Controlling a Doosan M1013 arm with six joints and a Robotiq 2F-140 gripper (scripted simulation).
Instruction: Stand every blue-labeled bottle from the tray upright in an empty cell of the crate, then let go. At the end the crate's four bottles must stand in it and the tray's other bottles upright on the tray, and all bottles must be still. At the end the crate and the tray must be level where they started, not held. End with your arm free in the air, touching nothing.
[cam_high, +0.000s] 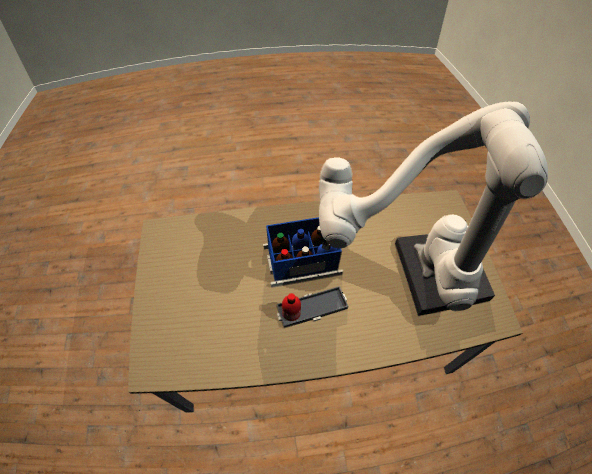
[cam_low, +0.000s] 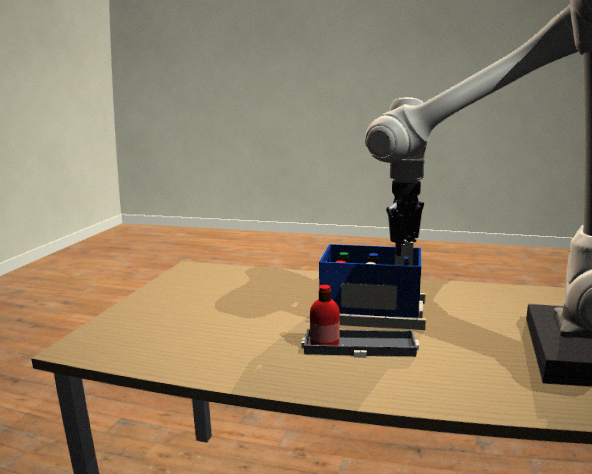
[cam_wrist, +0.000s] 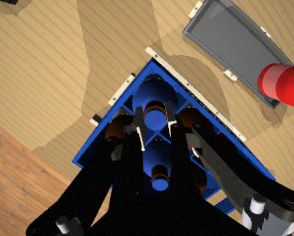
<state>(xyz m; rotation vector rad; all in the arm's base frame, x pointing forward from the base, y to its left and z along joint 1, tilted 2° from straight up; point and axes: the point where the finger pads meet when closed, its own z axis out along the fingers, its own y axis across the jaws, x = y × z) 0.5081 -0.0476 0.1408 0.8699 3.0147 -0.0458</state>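
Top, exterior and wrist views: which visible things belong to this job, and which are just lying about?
Job:
- gripper, shut on the corner blue bottle
- middle blue bottle
- brown bottles
- crate
- tray
- red bottle

Lying about:
- nothing loose visible; table is just support

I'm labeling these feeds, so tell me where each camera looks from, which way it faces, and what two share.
Top: high above, looking steeply down on the table; the whole arm shows.
Exterior: beyond the tray side, looking across it at the crate; arm and gripper show.
Wrist: on the arm, facing down into the crate; gripper shows.
Top and exterior share the red bottle.
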